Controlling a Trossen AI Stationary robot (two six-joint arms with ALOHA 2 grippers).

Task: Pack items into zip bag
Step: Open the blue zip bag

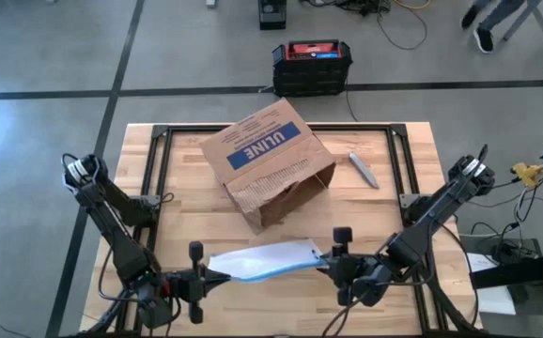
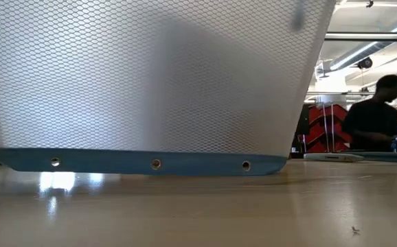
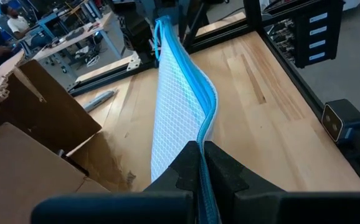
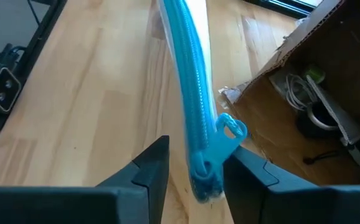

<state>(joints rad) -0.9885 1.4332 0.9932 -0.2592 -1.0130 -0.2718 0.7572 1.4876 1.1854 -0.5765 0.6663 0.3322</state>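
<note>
The left gripper [image 3: 202, 163] has its dark jaws clenched on one end of the blue zip strip of the flat mesh-patterned clear plastic zip bag [image 1: 267, 260]. At the other end, the right gripper [image 4: 192, 163] has jaws parted, standing either side of the strip and its blue pull tab [image 4: 228, 132] with gaps showing; it does not appear to be gripping.

The bag hangs between the two grippers at the near edge of the pale wooden worktop [image 1: 398, 169], zip edge uppermost and its lower body hanging down towards the wood.

Judged risks: with only one end held, the limp, thin bag may droop or fold over, so the mouth would be hard to open. If the right jaws close off-centre, they may nip the tab alone and slide the zip rather than hold the bag.

Behind the bag lies a torn brown corrugated cardboard box printed ULINE [image 1: 267, 160], open side facing the right arm; dark and pale small items [image 4: 317, 106] show inside it. A slim grey pen-like object [image 1: 363, 169] lies beside the box.
</note>
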